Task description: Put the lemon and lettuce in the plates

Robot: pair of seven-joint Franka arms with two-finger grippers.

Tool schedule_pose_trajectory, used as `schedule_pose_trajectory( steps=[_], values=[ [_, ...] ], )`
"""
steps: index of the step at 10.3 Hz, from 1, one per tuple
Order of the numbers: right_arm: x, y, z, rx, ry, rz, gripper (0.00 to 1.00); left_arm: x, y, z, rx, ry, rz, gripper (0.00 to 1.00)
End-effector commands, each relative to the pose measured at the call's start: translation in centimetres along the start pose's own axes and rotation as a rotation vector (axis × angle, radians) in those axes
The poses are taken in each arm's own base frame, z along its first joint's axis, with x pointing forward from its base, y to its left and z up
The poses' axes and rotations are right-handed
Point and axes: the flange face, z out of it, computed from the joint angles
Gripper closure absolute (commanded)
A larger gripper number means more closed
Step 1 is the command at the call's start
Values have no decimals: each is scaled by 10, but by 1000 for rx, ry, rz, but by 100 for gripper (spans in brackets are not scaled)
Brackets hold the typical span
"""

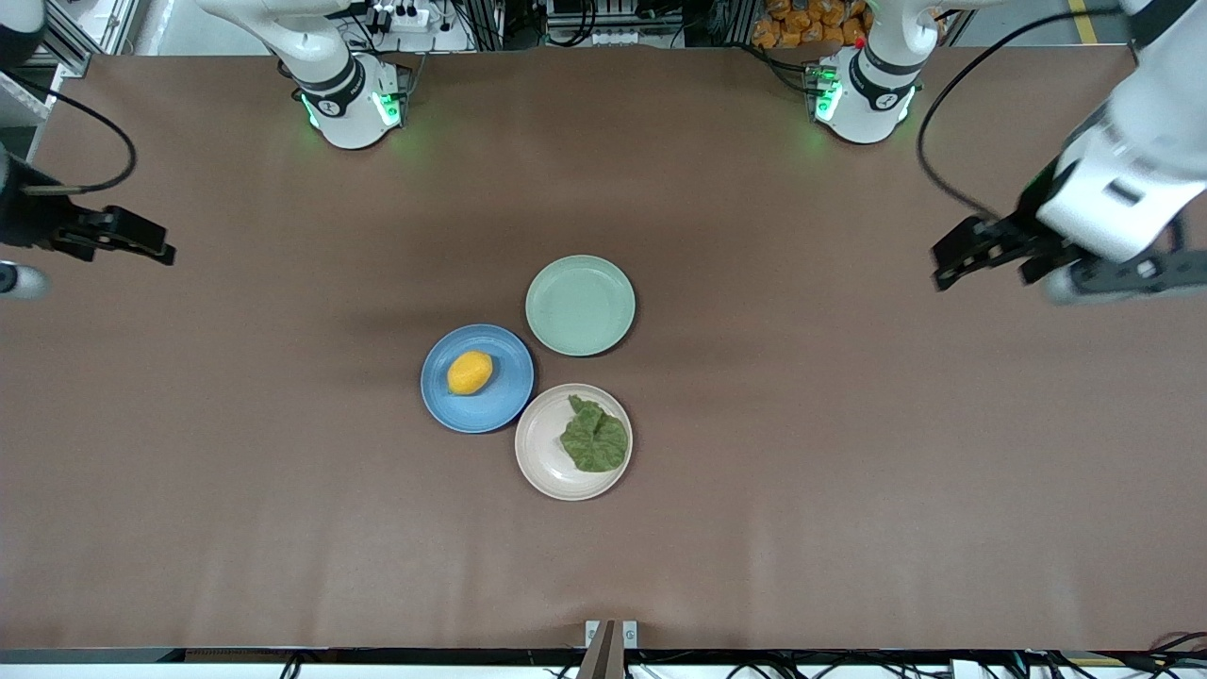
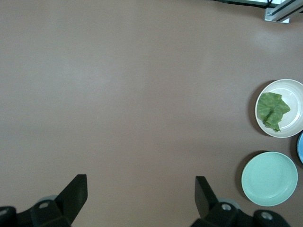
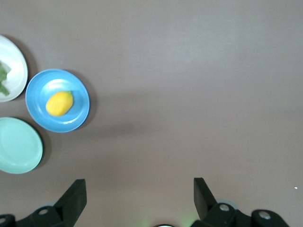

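we find the lemon (image 1: 470, 372) lying in the blue plate (image 1: 504, 404) and the lettuce (image 1: 594, 437) in the cream-white plate (image 1: 542, 453), so the task looks done. we judge the lemon firm, smooth and apt to roll, best taken across its middle; the lettuce limp and light, best pinched at a fold. the mint-green plate (image 1: 580, 305) sits bare beside them, blocking nothing. left gripper (image 2: 141, 189) and right gripper (image 3: 139, 191) wait spread wide, empty, over bare table at their own ends.
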Motion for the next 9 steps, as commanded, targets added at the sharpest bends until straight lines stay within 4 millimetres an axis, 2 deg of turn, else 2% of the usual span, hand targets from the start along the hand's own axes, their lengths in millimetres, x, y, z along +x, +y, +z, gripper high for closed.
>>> schedule_pose_trajectory(
  steps=[1, 3, 6, 7, 9],
  values=[
    [-7, -23, 4, -15, -5, -45, 0, -10, -37, -12, 13, -21, -44, 0],
    [-7, -28, 5, -16, -6, -54, 0, -12, -47, -9, 25, -56, -60, 0],
    [-6, -28, 5, -16, 0, -54, 0, -22, -43, -16, 31, -68, -46, 0],
    [-6, -28, 6, -16, -2, -54, 0, -26, -35, -17, 34, -72, -31, 0],
    [-6, -29, 6, -16, -3, -55, 0, -26, -39, -17, 43, -74, -31, 0]
  ],
)
